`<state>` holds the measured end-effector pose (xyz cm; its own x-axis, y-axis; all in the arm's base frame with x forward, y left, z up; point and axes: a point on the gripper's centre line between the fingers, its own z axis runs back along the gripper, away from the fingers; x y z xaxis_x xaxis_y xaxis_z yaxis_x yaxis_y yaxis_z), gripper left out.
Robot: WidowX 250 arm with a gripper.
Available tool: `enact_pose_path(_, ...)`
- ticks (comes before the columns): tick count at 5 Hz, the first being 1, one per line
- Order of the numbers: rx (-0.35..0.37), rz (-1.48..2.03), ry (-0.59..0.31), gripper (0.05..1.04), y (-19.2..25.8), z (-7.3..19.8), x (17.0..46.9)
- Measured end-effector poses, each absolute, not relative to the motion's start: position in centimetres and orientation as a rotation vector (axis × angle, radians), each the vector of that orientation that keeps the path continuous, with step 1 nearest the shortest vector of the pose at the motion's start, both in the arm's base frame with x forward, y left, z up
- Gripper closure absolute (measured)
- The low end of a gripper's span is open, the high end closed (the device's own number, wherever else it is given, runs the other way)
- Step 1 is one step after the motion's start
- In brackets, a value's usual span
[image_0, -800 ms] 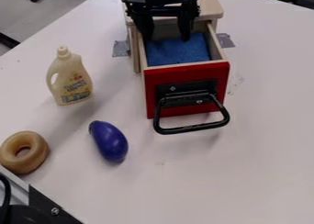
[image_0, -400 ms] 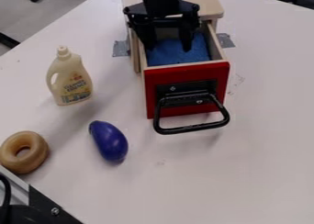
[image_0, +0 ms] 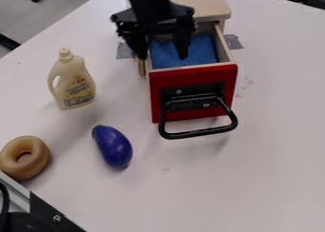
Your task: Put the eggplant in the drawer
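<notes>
End effector (image_0: 162, 57) is open: its 2 fingers are spread well apart, with part of the drawer (image_0: 222, 81) interior and its left edge seen between them. It is hung over the left side of the drawer, tips pointed down, from the black arm (image_0: 146, 0) that is brought in from the top edge. Whether the drawer rim or lining is touched by the tips cannot be told from this angle.

Drawer is pulled out of the wooden cabinet (image_0: 200, 3). Its front is red, fitted with 1 black loop handle (image_0: 197, 133), and its floor is covered by a blue lining (image_0: 200, 50).

Eggplant (image_0: 114, 148) (dark blue-purple, glossy) is laid on the white surface (image_0: 273, 155), outside the drawer, to the lower left of the handle and apart from it. Its narrow end is pointed toward the upper left, its thick end toward the bottom.

Also on the surface: 1 cream bottle (image_0: 71, 83), placed left of the drawer and above the eggplant in view; 1 tan ring (image_0: 40, 155), placed at the far left, below the bottle. 2 grey tape patches (image_0: 233, 42) are stuck down, 1 on each side of the cabinet.
</notes>
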<state>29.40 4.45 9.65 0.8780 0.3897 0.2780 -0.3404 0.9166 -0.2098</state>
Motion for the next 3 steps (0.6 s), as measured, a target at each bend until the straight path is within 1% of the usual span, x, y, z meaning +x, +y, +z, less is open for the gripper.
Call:
enact_pose_path(1, -0.172, 0.409, -0.321, 0.087, 4.2, 9.0, 27.5)
enact_pose_path(3, -0.198, 0.474, -0.335, 0.087, 4.8, 8.5, 25.3)
